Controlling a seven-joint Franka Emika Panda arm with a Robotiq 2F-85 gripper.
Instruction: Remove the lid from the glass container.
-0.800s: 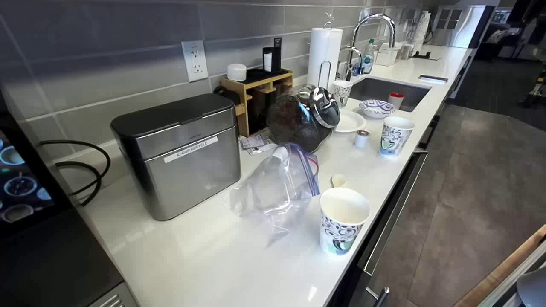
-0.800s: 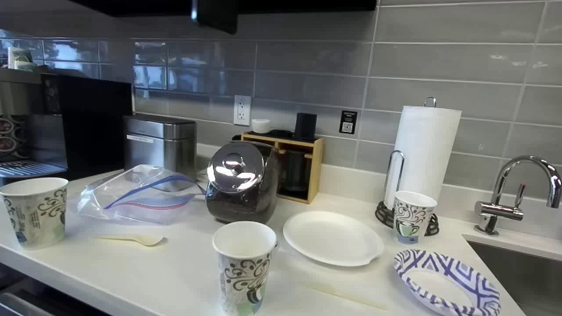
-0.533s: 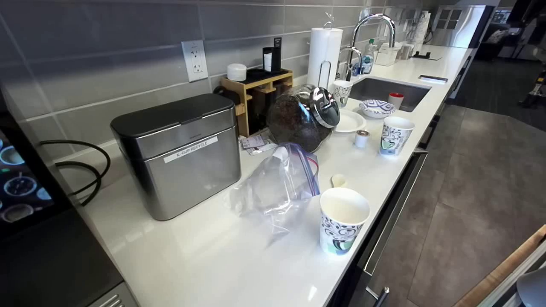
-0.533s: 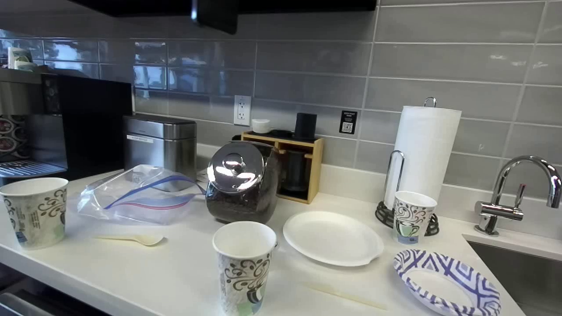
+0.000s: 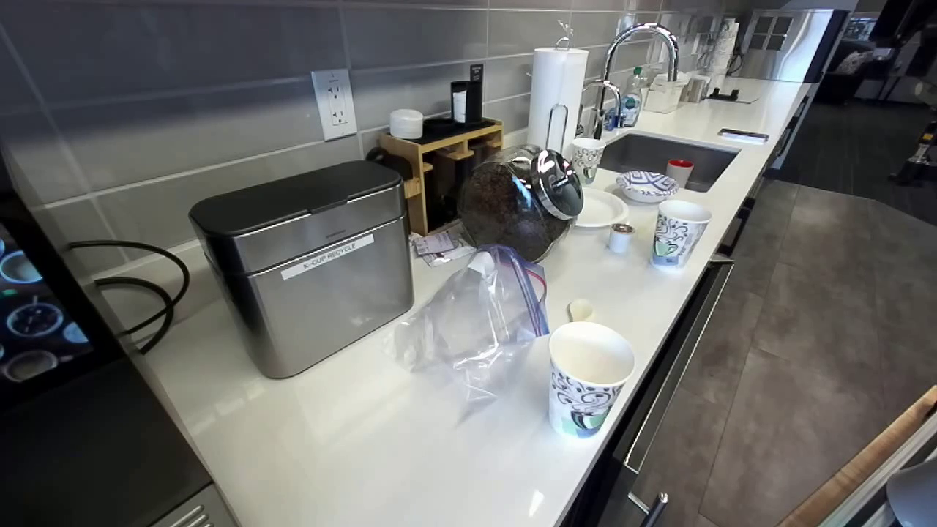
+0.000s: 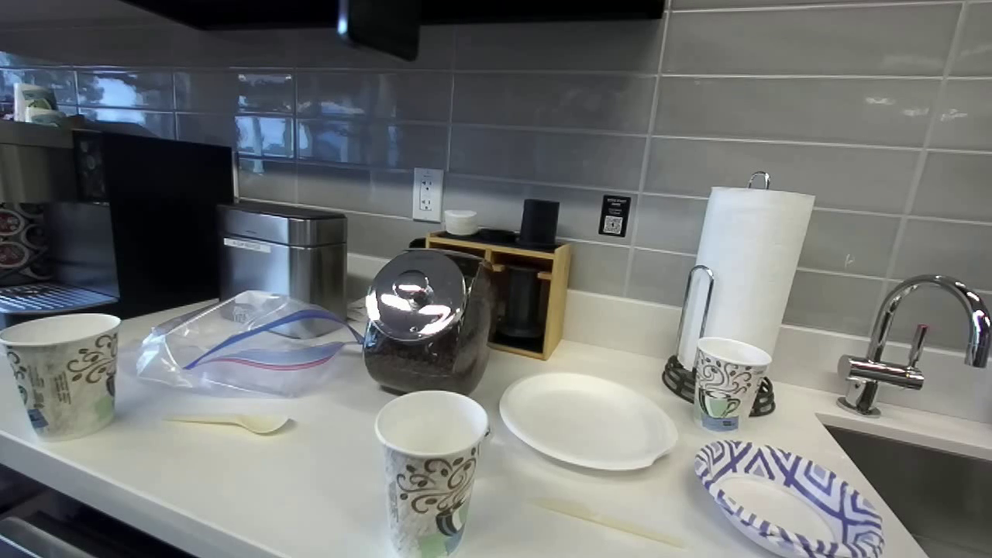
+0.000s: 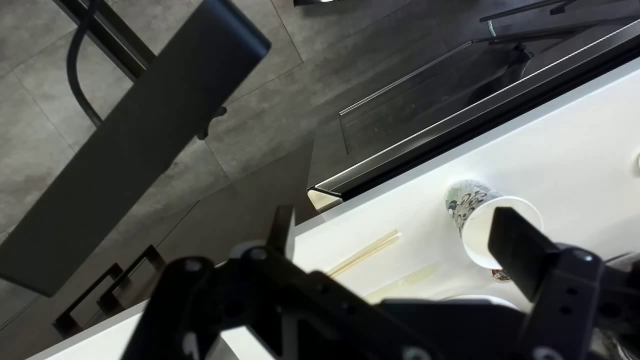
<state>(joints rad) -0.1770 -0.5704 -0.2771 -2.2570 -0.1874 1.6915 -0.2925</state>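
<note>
Nothing's budged in the exterior views tbh; shiny round lid (image 6: 416, 298) caps the bulgy glass jar (image 6: 426, 363), gripper (image 7: 393, 220) spread wide.

The Robotiq gripper (image 7: 400, 235) is black nearly throughout, built of chunky, angular links (image 7: 310, 285) that swell into rounded knuckles at the joints. Its fingertips (image 7: 517, 247) are plain matte blocks with straight edges; on one, a paler grey strip (image 7: 290, 240) runs down the side facing the gap between the jaws. Behind the tips, round screw heads (image 7: 582, 255) catch a dull grey shine, and small dark holes (image 7: 572, 291) dot the linkage. Outside one jaw, just behind its tip, shows a rounded light grey piece (image 7: 245, 248), blurred. Between the jaws, toward their base, lies a broad blackish block (image 7: 450, 320), too dark for detail.
</note>
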